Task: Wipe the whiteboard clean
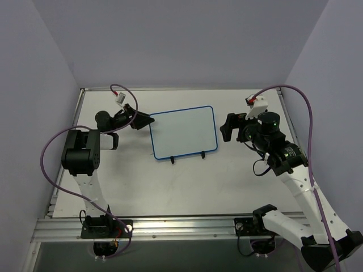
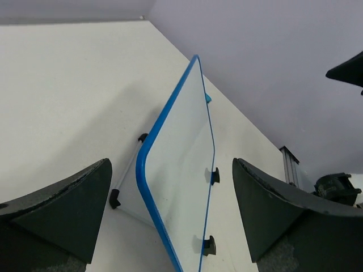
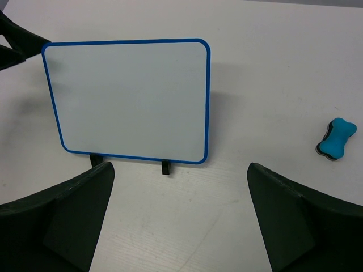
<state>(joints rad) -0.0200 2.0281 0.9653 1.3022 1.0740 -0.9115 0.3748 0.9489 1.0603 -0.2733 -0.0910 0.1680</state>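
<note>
We judge erasing done: the whiteboard (image 3: 130, 99), centre frame, looks blank; the blue eraser (image 3: 336, 139) lies at right; left gripper (image 2: 170, 170) and right gripper (image 3: 180, 170) both gape, empty.

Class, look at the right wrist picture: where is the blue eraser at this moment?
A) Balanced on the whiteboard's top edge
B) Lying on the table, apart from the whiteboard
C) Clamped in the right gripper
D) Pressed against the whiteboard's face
B: the right wrist view shows the blue eraser lying on the table, off to one side of the whiteboard and not touching it, with nothing gripping it.
</note>
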